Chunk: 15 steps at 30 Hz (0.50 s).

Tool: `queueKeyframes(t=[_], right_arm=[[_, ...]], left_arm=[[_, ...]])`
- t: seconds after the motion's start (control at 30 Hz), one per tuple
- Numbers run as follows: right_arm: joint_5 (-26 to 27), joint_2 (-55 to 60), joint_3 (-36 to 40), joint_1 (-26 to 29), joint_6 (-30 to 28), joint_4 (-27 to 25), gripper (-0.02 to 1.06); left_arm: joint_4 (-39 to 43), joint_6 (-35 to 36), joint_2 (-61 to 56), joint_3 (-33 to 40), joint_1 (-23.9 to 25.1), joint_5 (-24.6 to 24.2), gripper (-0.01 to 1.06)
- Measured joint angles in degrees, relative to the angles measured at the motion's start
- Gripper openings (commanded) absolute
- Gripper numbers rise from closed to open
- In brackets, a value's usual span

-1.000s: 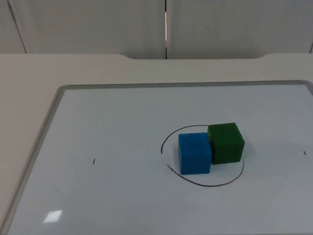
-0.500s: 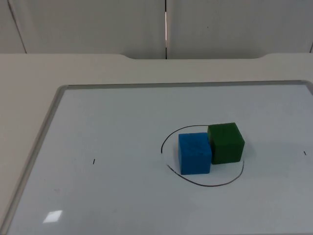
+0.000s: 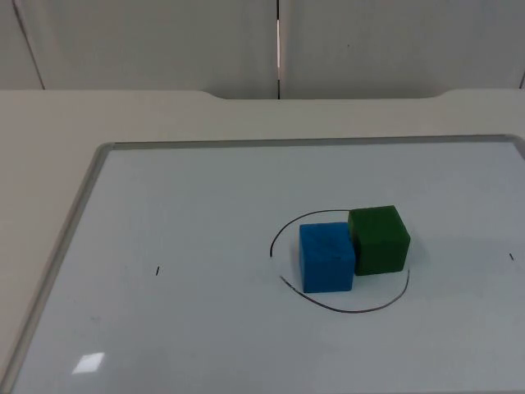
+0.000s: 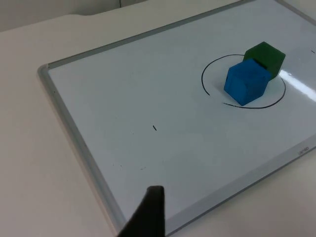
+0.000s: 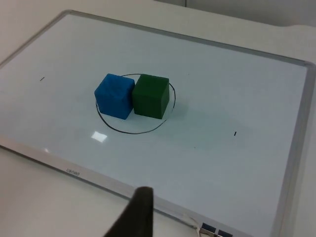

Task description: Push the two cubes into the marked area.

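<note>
A blue cube (image 3: pixel 326 256) and a green cube (image 3: pixel 379 240) stand side by side, touching, on a whiteboard (image 3: pixel 82 205). Both sit inside a hand-drawn black circle (image 3: pixel 344 310), the green one at its right edge. The left wrist view has the blue cube (image 4: pixel 247 81) in front of the green cube (image 4: pixel 266 54). My left gripper (image 4: pixel 148 217) hangs over the board's near left corner, far from the cubes. From the right wrist, the blue cube (image 5: pixel 114 95) and green cube (image 5: pixel 151 95) lie well ahead of my right gripper (image 5: pixel 136 217), which is off the board's near rim.
The whiteboard's grey rim (image 4: pixel 74 133) is slightly raised above the beige table (image 3: pixel 41 139). Small black tick marks sit on the board left (image 3: pixel 157 271) and right (image 3: pixel 511 257) of the circle. The grey partition wall (image 3: pixel 164 41) closes the back.
</note>
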State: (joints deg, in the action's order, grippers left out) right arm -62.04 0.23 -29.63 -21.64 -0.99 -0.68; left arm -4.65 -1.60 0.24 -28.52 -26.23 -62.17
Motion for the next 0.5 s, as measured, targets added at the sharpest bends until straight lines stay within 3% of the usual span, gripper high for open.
queueKeyframes(t=[0.03,0.5], right_arm=[[0.0,0.0,0.0,0.0,0.0,0.0,1.05],[0.0,0.0,0.0,0.0,1.0,0.0,1.05]], left_arm=[[0.0,0.0,0.0,0.0,0.0,0.0,1.05],[0.0,0.0,0.0,0.0,0.0,0.0,1.05]])
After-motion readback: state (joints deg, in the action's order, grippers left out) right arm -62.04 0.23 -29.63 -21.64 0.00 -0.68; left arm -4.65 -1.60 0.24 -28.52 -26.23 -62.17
